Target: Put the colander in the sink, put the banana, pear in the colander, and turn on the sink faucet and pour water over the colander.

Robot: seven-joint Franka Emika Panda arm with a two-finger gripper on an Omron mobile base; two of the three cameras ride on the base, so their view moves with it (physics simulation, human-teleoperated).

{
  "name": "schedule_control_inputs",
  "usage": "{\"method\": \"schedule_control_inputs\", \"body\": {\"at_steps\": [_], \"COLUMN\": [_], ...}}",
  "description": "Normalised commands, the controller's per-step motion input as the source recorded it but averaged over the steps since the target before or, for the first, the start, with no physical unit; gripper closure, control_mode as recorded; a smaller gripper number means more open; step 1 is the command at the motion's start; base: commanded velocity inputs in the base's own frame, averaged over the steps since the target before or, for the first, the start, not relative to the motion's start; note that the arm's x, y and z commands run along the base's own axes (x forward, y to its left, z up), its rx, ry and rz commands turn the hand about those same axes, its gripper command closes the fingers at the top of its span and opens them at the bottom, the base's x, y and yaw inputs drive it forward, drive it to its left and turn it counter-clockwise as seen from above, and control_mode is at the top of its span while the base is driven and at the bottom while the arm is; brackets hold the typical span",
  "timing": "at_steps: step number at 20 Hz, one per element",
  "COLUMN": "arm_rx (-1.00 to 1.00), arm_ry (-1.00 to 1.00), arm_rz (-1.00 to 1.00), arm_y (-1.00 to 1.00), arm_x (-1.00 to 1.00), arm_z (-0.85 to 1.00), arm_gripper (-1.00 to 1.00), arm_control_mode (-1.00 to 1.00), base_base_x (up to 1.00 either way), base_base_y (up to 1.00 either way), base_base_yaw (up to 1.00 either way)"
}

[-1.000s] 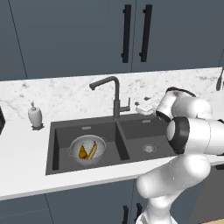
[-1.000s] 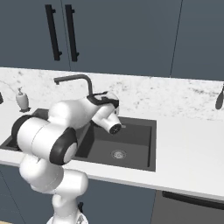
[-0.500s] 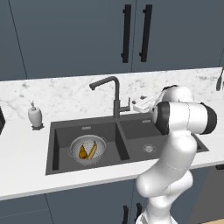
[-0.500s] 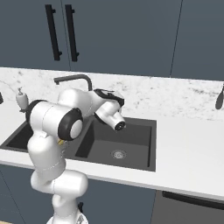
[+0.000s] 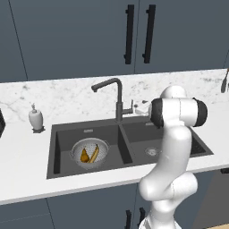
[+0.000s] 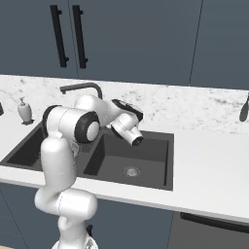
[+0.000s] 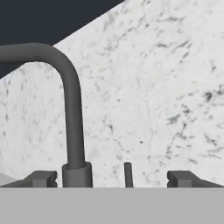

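The dark double-basin sink holds the silver colander in its left basin. Inside the colander lie the yellow banana and the golden-brown pear. The sink faucet rises behind the divider, its spout turned left. My gripper hovers just right of the faucet's base, open, holding nothing. In the hand view the faucet stands close ahead and its thin side lever sits between my fingertips, with my gripper open around it and not touching it.
A white soap dispenser stands on the marble counter left of the sink. The right basin has a steel drain. Dark cabinet doors with black handles hang above the backsplash.
The arm's elbow has swung up and over, so the forearm now stands more upright. The hand has edged left toward the faucet's lever. The jaws have stayed open.
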Motion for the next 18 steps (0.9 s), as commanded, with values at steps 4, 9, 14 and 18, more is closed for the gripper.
{"method": "schedule_control_inputs", "body": {"at_steps": [4,9,14,18], "arm_rx": [0.00,0.00,0.00,0.02], "arm_ry": [0.00,0.00,0.01,0.02], "arm_rz": [0.00,0.00,0.00,0.00], "arm_y": [0.03,0.03,0.20,0.24], "arm_x": [0.45,0.39,0.35,0.31], "arm_z": [-0.19,0.00,0.00,-0.04], "arm_gripper": [-1.00,-1.00,-1.00,-1.00], "arm_control_mode": [-1.00,-1.00,-1.00,-1.00], "base_base_x": [0.00,0.00,0.00,0.00], "base_base_y": [0.00,0.00,0.00,0.00], "base_base_yaw": [0.00,0.00,0.00,0.00]}}
